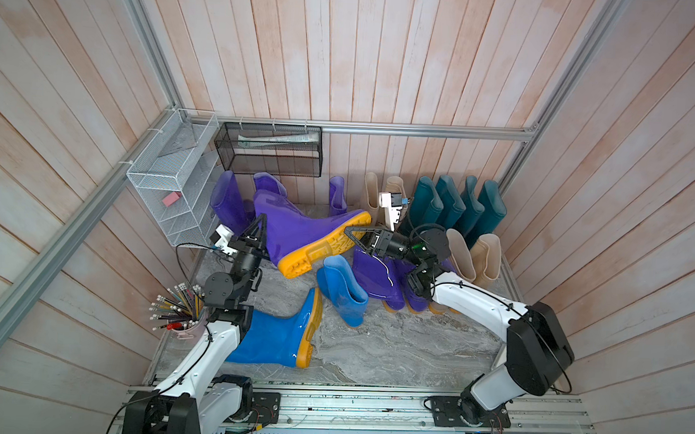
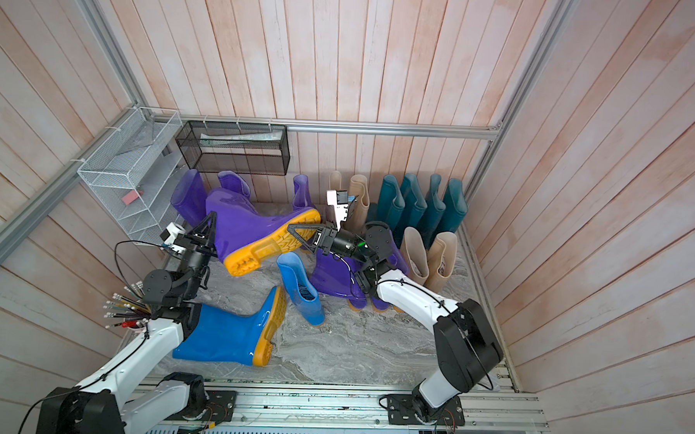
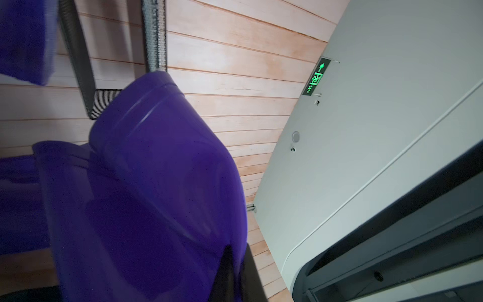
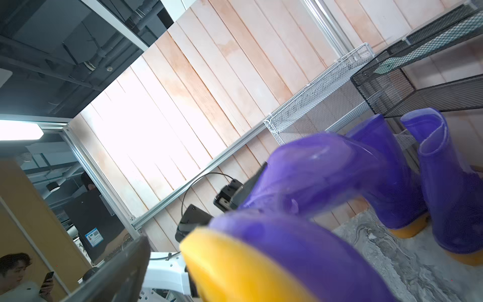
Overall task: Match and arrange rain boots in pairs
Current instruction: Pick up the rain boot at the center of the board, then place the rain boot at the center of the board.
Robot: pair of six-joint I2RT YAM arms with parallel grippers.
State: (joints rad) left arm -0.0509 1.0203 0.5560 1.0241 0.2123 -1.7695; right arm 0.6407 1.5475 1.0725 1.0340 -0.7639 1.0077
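Clamping purple boot (image 1: 297,232), left pincer (image 1: 260,227) upraised; right pincer (image 1: 350,237) agape.

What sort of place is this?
Probably a mock entryway or mudroom inside a lab cell: plank walls on an aluminium frame, dark teal rain boots rowed along the back wall, a white wire shelf on the side wall.

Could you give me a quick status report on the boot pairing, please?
Left gripper shut on the raised purple boot, at its shaft. Right gripper open at the toe. Blue boot standing close under the sole.
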